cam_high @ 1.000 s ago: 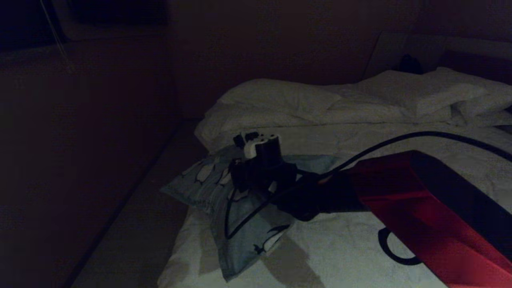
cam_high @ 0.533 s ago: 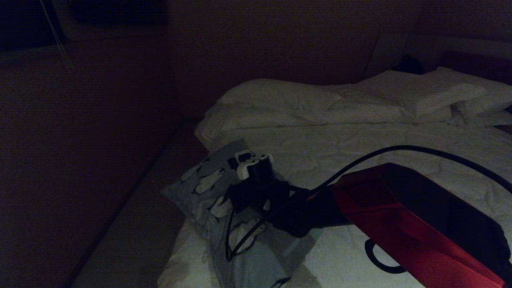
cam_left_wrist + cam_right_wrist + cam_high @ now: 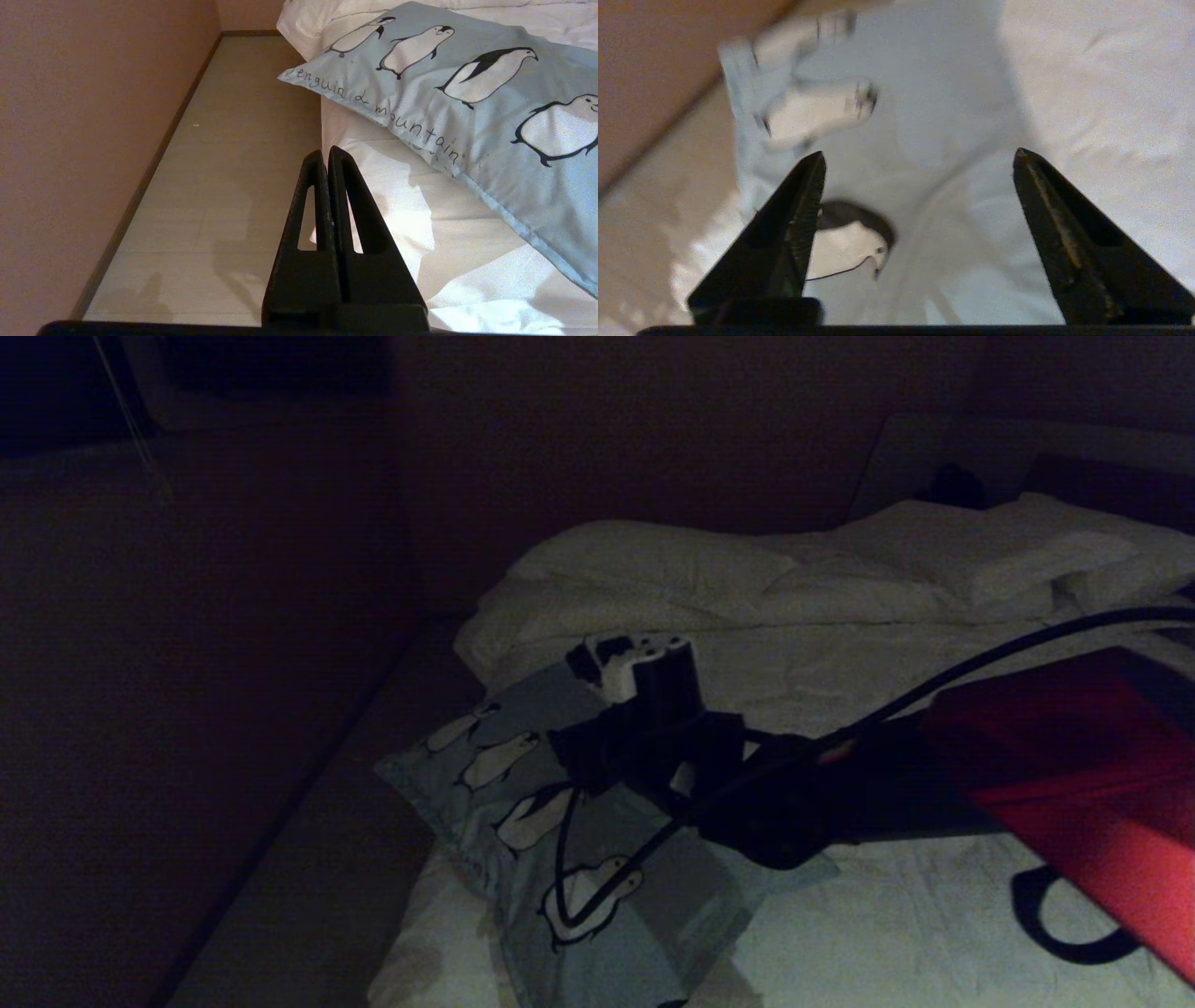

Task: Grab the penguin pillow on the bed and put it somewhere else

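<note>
Floor (image 3: 219,154): pale smooth planks, running btwn a plain wall and the bed.

Left gripper (image 3: 327,156), seen in left wrist view only: two black triangular fingers (image 3: 308,224) w/ cut-out windows, pressed together, nothing btwn them; it hangs over the floor just beside the bed edge, near the pillow's lettered edge.

Penguin pillow (image 3: 523,812): long, flat, soft rectangle, pale blue-grey smooth fabric, row of black-and-white cartoon penguins, dark handwriting-style lettering along one long edge. Lies on the bed (image 3: 868,915) at its near left corner, one end poking out over the bed edge toward the floor. Bed cover is white, quilted and wrinkled.

Right gripper (image 3: 920,158): black pointed fingers (image 3: 784,233) w/ ridged inner faces, spread wide apart, holding nothing, hovering above the pillow w/ penguins showing below it. In head view the right arm comes in from the right, red shell then black wrist, a black cable (image 3: 934,691) arching over it; the wrist sits above the pillow's middle.

Far side, toward the right: plump plain white pillows (image 3: 971,551) piled by the headboard, soft and creased.
</note>
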Robot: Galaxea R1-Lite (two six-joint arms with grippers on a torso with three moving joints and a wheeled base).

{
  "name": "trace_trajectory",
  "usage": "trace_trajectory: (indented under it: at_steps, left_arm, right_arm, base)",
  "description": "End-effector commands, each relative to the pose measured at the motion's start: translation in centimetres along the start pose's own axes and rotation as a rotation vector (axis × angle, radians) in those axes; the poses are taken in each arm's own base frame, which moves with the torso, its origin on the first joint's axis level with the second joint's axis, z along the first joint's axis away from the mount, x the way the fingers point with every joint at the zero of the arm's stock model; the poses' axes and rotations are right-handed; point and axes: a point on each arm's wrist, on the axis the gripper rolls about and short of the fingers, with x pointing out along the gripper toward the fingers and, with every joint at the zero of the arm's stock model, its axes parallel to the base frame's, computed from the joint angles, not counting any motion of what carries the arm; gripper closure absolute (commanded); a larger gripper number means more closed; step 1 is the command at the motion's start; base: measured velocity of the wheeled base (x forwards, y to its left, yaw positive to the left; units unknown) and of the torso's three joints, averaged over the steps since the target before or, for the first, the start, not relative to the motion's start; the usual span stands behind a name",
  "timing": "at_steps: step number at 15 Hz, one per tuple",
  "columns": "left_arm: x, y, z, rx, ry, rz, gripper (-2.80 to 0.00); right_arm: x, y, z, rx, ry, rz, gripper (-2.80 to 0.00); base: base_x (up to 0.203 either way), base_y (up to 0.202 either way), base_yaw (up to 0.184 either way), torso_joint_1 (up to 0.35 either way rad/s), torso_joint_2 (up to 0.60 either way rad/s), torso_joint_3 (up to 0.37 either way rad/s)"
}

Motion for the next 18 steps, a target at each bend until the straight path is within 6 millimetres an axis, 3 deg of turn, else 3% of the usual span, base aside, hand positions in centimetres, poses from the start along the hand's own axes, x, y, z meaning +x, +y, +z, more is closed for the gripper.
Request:
trace_trajectory:
  at_steps: [1, 4, 6, 7, 8, 12, 18]
  left_arm:
    - [0.0, 0.0, 0.0, 0.000, 0.000, 0.000, 0.00]
    - [0.0, 0.0, 0.0, 0.000, 0.000, 0.000, 0.00]
    - [0.0, 0.0, 0.0, 0.000, 0.000, 0.000, 0.00]
    - [0.0, 0.0, 0.0, 0.000, -0.001, 0.000, 0.00]
    - [0.0, 0.0, 0.0, 0.000, 0.000, 0.000, 0.00]
    - [0.0, 0.0, 0.0, 0.000, 0.000, 0.000, 0.00]
    - [0.0, 0.0, 0.0, 0.000, 0.000, 0.000, 0.00]
  right_arm:
    - [-4.8, -2.1, 5.0, 0.045, -0.121, -0.011, -2.80]
    - [-9.9, -6.7, 8.4, 0.087, -0.217, -0.086, -2.80]
    - [-11.1, -11.0, 8.6, 0.111, -0.227, -0.192, -2.80]
    - [-11.6, -13.1, 8.5, 0.123, -0.226, -0.246, -2.00]
    - [-12.2, -14.8, 8.2, 0.141, -0.222, -0.288, 0.00]
    - [-14.9, -20.2, 6.6, 0.243, -0.207, -0.390, 0.00]
    - [-20.5, -23.9, 4.8, 0.343, -0.235, -0.565, 0.00]
  base:
    - [0.000, 0.000, 0.000, 0.000, 0.00, 0.000]
    - [0.000, 0.000, 0.000, 0.000, 0.00, 0.000]
    - [0.000, 0.000, 0.000, 0.000, 0.00, 0.000]
    - [0.000, 0.000, 0.000, 0.000, 0.00, 0.000]
    - [0.000, 0.000, 0.000, 0.000, 0.00, 0.000]
    - [0.000, 0.000, 0.000, 0.000, 0.00, 0.000]
    - [0.000, 0.000, 0.000, 0.000, 0.00, 0.000]
